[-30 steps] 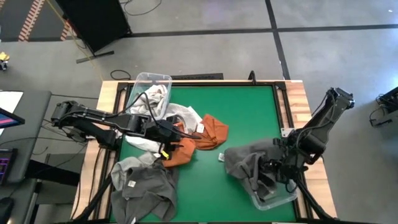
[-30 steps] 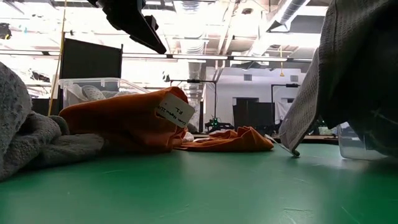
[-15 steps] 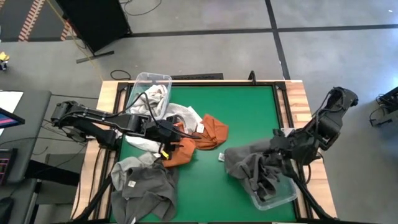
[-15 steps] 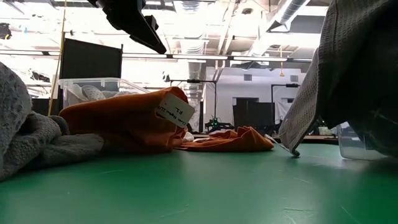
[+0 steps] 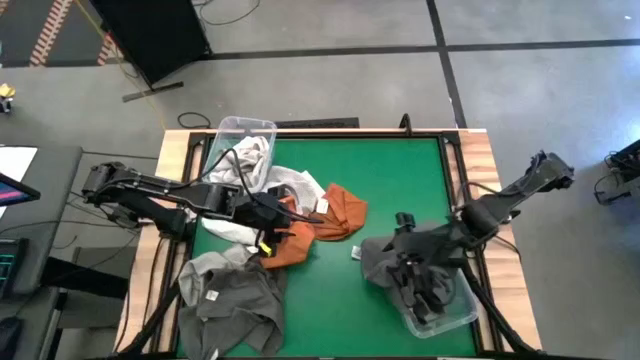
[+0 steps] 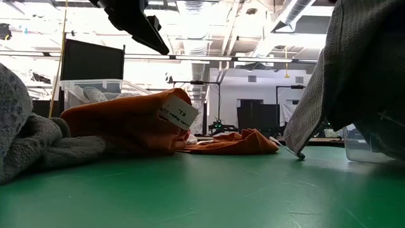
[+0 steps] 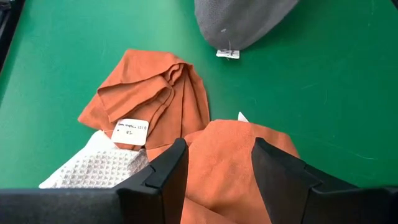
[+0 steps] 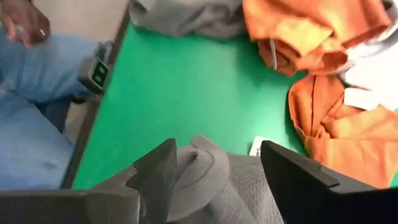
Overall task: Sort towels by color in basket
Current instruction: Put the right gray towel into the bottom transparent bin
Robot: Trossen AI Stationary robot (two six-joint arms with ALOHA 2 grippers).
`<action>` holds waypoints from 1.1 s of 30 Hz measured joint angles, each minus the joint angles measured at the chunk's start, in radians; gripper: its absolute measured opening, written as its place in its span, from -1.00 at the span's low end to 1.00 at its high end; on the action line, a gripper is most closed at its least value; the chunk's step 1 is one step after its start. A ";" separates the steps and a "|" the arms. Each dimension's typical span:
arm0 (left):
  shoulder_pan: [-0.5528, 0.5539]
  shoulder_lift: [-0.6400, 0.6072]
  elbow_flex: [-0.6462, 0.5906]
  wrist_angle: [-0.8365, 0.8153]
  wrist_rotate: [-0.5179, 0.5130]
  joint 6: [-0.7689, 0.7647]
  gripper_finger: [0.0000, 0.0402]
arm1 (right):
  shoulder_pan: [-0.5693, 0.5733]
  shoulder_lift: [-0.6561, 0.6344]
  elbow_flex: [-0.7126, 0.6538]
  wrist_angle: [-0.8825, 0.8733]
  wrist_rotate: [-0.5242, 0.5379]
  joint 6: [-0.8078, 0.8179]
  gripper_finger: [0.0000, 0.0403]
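My left gripper (image 7: 214, 177) hangs open above a rust orange towel (image 7: 230, 155), its fingers on either side of the towel's hump and clear of it in the low view (image 6: 133, 22). A second orange towel (image 5: 342, 210) lies flat farther right. My right gripper (image 8: 214, 180) is open over a dark grey towel (image 5: 395, 265). That towel lies partly on the table and partly draped over the rim of a clear bin (image 5: 445, 318). White towels (image 5: 292, 185) and a grey towel (image 5: 230, 295) lie on the table's left part. My right gripper stands open over a hump of the dark grey towel (image 8: 202, 165), coming from the table's right and slanting down. Whether its fingers touch the cloth, I cannot tell.
A second clear bin (image 5: 245, 135) at the far left corner holds pale towels. A person in blue trousers (image 8: 37, 106) stands beyond the table's near edge. Bare green table (image 5: 390, 175) lies in the far right part. The black frame (image 5: 480, 150) borders the mat.
My right gripper has moved from over the near right bin toward the table's left and a little toward the far edge, its arm stretching out low over the dark grey towel. The towels have kept their places.
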 joint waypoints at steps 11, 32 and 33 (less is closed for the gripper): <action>0.000 0.000 0.000 0.000 0.000 0.000 -0.17 | -0.083 0.124 0.000 -0.139 -0.067 -0.007 0.30; 0.000 0.000 0.000 0.000 0.000 0.000 -0.17 | -0.119 0.133 0.001 -0.199 -0.089 0.005 -0.83; 0.000 0.000 0.000 0.000 0.000 0.000 -0.17 | -0.116 0.133 0.001 -0.201 -0.089 -0.006 -0.88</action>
